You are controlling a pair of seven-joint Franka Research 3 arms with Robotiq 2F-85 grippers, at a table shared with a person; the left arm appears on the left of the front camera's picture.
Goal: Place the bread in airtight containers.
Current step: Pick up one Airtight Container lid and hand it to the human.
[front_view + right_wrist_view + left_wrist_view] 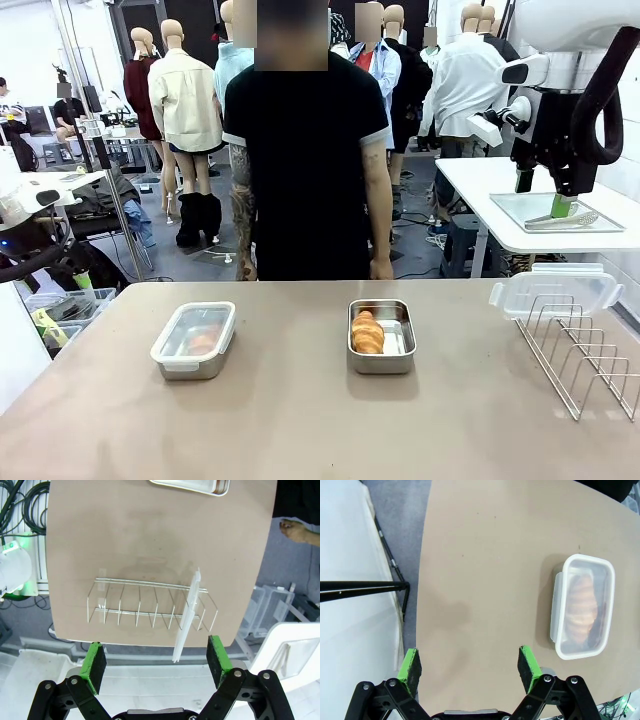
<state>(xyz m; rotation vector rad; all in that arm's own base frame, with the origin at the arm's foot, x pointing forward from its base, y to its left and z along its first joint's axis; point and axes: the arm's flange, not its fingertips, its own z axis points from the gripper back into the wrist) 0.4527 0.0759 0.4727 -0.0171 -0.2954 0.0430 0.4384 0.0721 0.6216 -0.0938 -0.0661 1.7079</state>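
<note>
While nothing's being handled right now, over on the left of the brown table (300, 420) sits one steel container (194, 341) with its clear lid snapped on and a roll (581, 607) visible through it. The left gripper (470, 664) hangs above the bare tabletop beside it, jaws wide apart, holding nothing. Mid-table, the second container (381, 336) is uncovered with a croissant-like roll (367, 332) lying in its left half. Further right, a clear lid (556, 292) stands propped in a wire rack (588, 355). The right gripper (156, 659) hovers above that rack, fingers spread, empty too. A person (305, 150) stands at the far edge.
</note>
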